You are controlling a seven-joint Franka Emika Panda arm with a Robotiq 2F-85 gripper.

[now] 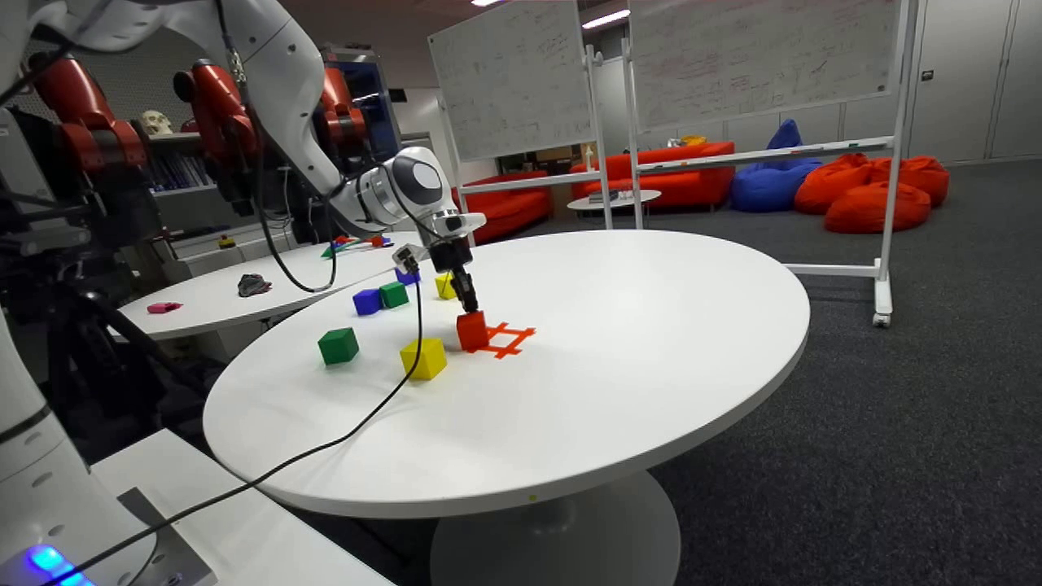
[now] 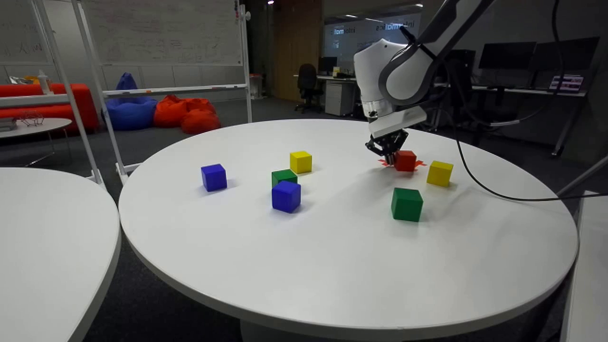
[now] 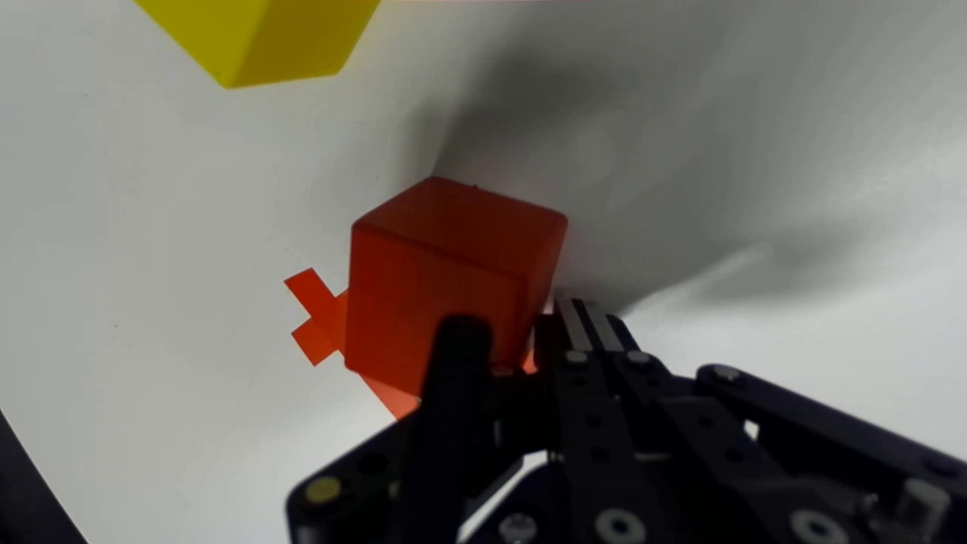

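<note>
Gripper, closed on nothing, is set beside the red cube; nudging it inside the tape seems in hand, gentle pushing being called for.

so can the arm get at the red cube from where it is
Likely yes: no other cube stands between the gripper and the red cube right beside it, though the gripper is shut and would need opening to grasp.

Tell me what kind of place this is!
It looks like a robotics lab, maybe with a lounge corner. You can see red robot arms at the back, whiteboards with writing on them, and colourful beanbags on the floor.
</note>
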